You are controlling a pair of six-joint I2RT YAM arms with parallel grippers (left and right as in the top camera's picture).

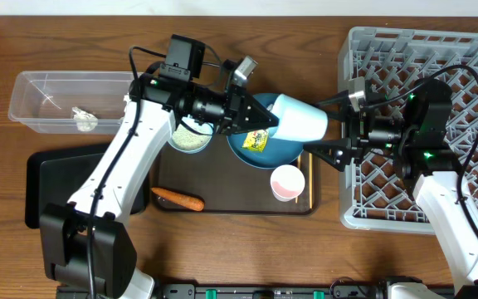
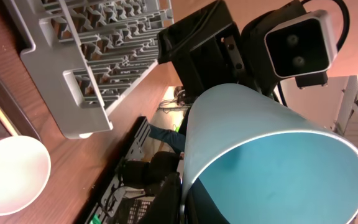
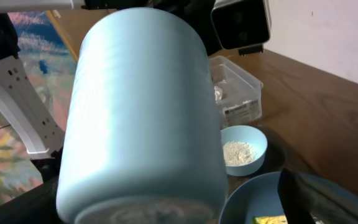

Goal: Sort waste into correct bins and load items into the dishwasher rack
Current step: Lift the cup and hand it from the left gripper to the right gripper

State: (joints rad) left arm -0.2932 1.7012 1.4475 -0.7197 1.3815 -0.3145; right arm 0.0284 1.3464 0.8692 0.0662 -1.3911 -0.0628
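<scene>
Right wrist view: blue cup fills my near field, base toward the lens, blurred. Right gripper stands spread wide astride the cup's base, and one finger shows low beside it. I cannot tell if either finger touches. Left gripper is clamped on the cup's rim end, holding it on its side in the air over the plate. Wrapper lies on the plate. Beyond, the bowl holds rice. Farther off, the tub. Overhead: pink cup and carrot sit on the brown tray. The rack lies under my right arm.
</scene>
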